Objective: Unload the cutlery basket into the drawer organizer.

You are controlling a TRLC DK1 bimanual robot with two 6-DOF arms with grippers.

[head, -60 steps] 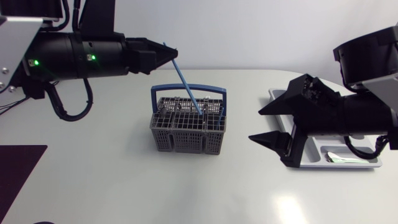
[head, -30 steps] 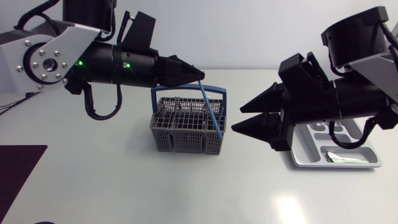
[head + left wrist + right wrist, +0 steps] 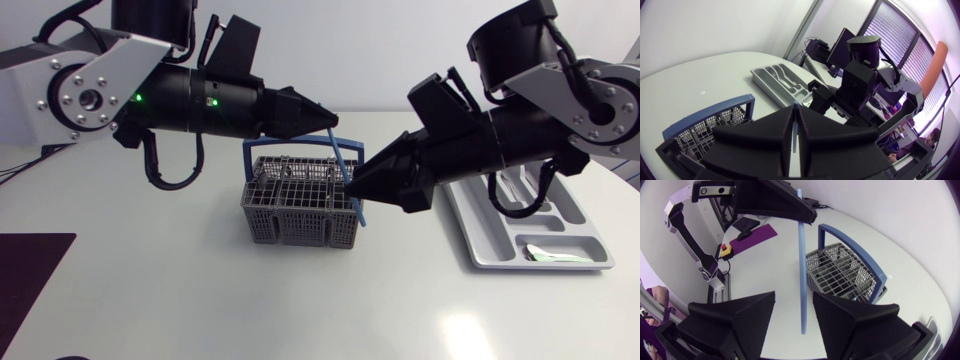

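A thin blue stick-like cutlery piece (image 3: 337,148) hangs slanted over the grey cutlery basket (image 3: 290,215), which has a blue handle. My left gripper (image 3: 333,122) is shut on its upper end; in the left wrist view the blue piece (image 3: 795,135) shows pinched between that gripper's (image 3: 794,107) fingers. My right gripper (image 3: 353,185) straddles the lower part over the basket's right side. In the right wrist view the blue piece (image 3: 801,255) stands between the right gripper's (image 3: 794,296) fingers with a gap on each side, so it is open.
The grey drawer organizer (image 3: 480,245) lies at the right, behind my right arm, with a silver piece (image 3: 545,256) in its near compartment. The basket (image 3: 840,272) stands mid-table, under both grippers.
My left arm swung right, drawing the blue piece over the basket's right side. My right arm came left from the organizer, and its fingers narrowed around the piece's lower part.
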